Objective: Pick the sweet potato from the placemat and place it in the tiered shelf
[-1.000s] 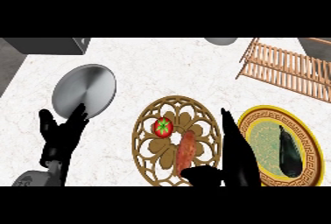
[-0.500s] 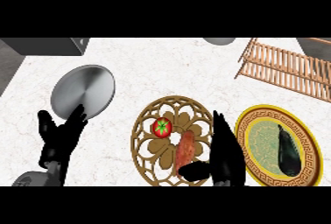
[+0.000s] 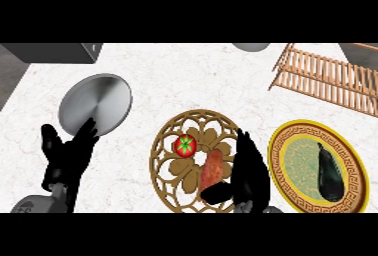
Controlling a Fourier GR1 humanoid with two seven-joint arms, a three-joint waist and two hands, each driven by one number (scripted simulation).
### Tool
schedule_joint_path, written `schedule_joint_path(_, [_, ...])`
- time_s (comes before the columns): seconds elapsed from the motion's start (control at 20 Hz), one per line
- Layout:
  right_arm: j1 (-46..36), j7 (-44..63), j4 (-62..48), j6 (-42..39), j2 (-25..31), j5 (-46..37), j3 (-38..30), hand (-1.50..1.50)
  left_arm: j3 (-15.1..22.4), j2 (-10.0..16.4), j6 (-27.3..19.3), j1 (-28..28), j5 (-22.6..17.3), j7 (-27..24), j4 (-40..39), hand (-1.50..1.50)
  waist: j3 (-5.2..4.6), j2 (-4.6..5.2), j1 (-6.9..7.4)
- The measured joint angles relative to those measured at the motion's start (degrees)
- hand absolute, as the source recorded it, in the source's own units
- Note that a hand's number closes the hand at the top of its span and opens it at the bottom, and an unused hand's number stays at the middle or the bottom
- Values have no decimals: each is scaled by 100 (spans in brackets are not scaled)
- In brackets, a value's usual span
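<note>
our right robot hand (image 3: 249,172) has moved onto the right side of the placemat (image 3: 198,116); its fingers are straight along the sweet potato (image 3: 210,169), thumb bending under it, not yet pinching. the sweet potato lies on the placemat, so we judge the closing comes next.

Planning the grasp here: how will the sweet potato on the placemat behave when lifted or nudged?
Probably stiff: the sweet potato looks solid, a long tapered body lying on the placemat. Its rounded sides suggest it could roll sideways if nudged, perhaps toward the tomato. The skin looks matt, so likely not slippery for the right hand beside it.
</note>
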State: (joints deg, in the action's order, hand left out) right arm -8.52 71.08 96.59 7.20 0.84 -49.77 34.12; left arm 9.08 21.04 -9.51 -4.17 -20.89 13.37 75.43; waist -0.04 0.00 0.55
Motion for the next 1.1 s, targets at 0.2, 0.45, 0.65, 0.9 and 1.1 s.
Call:
schedule_joint_path(0.2, [-47,-11,-311,112,1,-78,-30,-150,-27,-12,27,50,16,-10,26,0,0,1,-2])
schedule_joint_path(0.45, [51,-60,-524,258,-2,-251,-4,-150,-97,-27,87,66,12,-17,-1,0,0,-4,-24])
schedule_joint_path(0.65, [-45,-136,-783,469,-11,-246,10,-150,-124,-94,90,16,72,-56,-91,0,1,-3,-23])
schedule_joint_path(0.9, [-270,-297,-1232,790,-33,-136,14,-150,-124,-139,100,33,133,12,0,0,4,-9,0])
schedule_joint_path(1.1, [-280,-420,-1453,985,-50,-29,33,150,-125,-193,86,91,201,38,65,0,6,-13,-3])
